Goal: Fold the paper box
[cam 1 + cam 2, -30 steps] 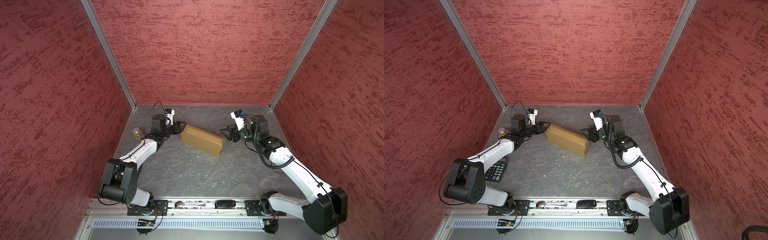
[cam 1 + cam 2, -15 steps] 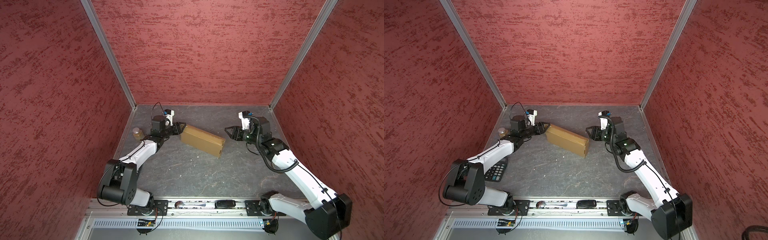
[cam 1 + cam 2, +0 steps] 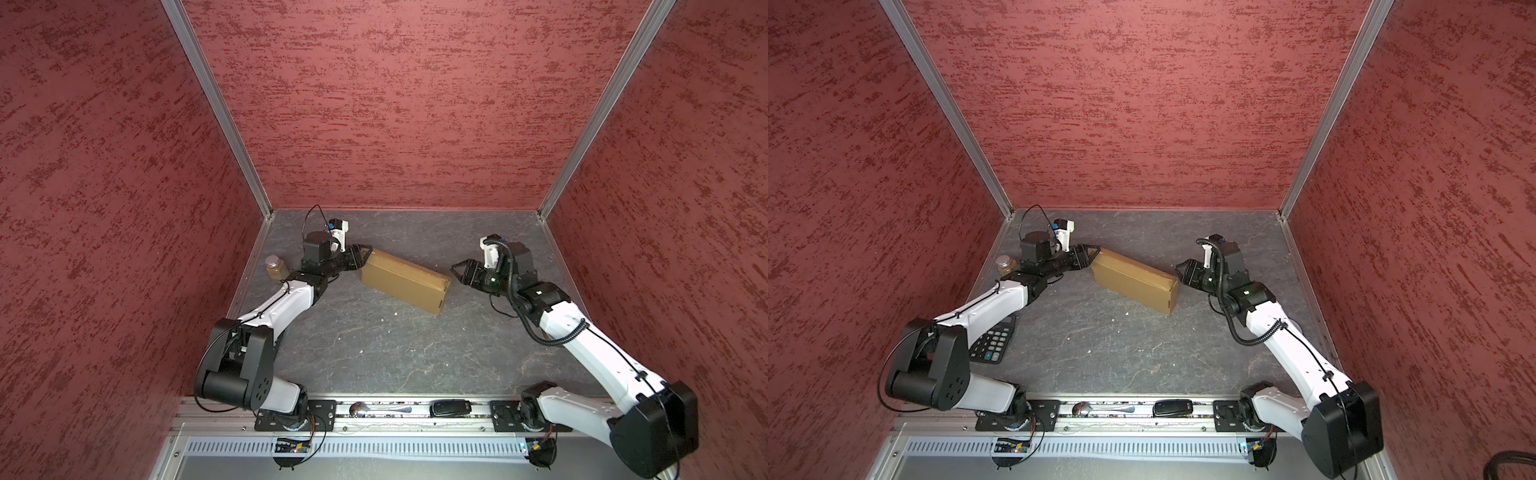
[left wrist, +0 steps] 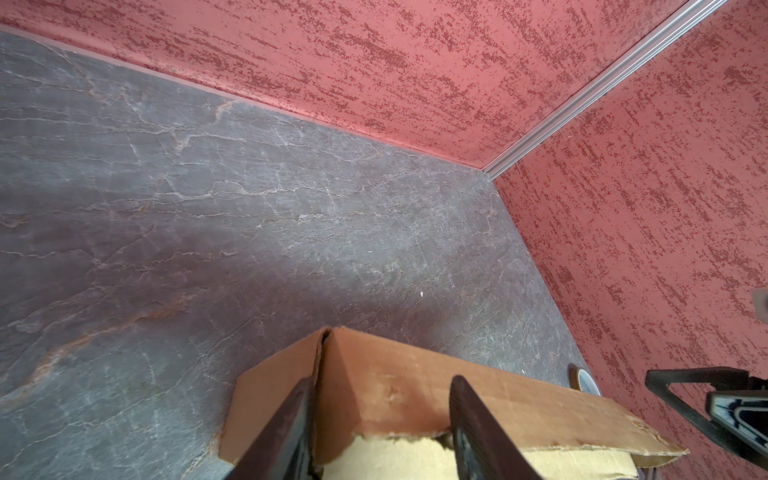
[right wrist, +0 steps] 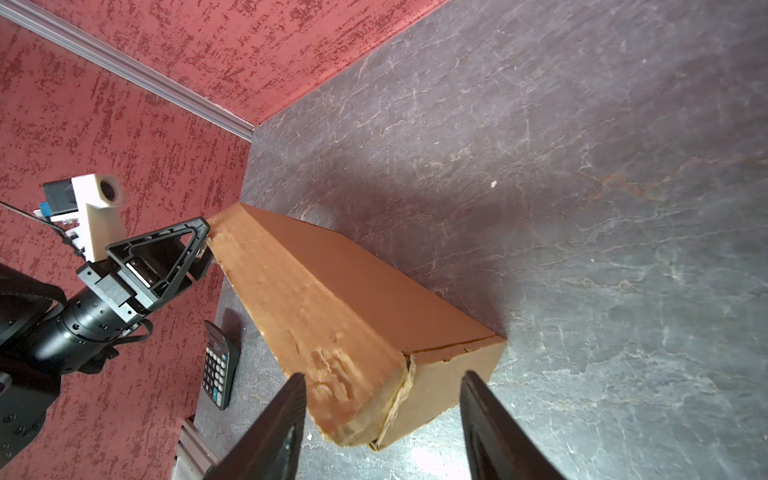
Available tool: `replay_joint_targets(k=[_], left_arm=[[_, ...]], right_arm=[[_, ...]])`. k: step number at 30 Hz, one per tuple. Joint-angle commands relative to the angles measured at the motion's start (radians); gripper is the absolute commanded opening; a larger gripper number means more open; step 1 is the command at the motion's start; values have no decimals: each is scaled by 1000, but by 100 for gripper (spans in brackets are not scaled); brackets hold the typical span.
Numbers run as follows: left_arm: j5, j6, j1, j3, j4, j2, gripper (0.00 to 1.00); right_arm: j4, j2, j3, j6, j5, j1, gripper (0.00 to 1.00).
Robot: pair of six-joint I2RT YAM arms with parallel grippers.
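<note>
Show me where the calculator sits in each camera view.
Top view: calculator beside the left arm.
Top view: not visible; left arm likely hides it.
Left wrist: not in it.
Right wrist: between paper box and red wall.
Shared landmark: paper box.

The paper box [image 3: 405, 280], of plain tan-brown cardboard, is seen folded mostly shut into a long, tall, narrow block, standing upright and diagonally on the grey table [image 3: 374, 345].

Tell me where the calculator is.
In a top view the calculator lies on the left, beside the left wall, partly hidden under the left arm.
</note>
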Motion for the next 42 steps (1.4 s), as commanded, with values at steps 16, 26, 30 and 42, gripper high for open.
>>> replay_joint_targets(k=[16,26,30,42], left_arm=[[-9,19,5,-40,-7,8,54],[-9,19,4,-50,1,23,54],[-9,18,3,-56,4,27,54],[-17,13,0,-84,22,37,54]], right_arm=[[76,42,-47,57,-29,51,62],[81,42,-65,62,-21,71,63],[85,42,-72,62,-19,75,63],[103,59,-89,57,-20,86,62]])
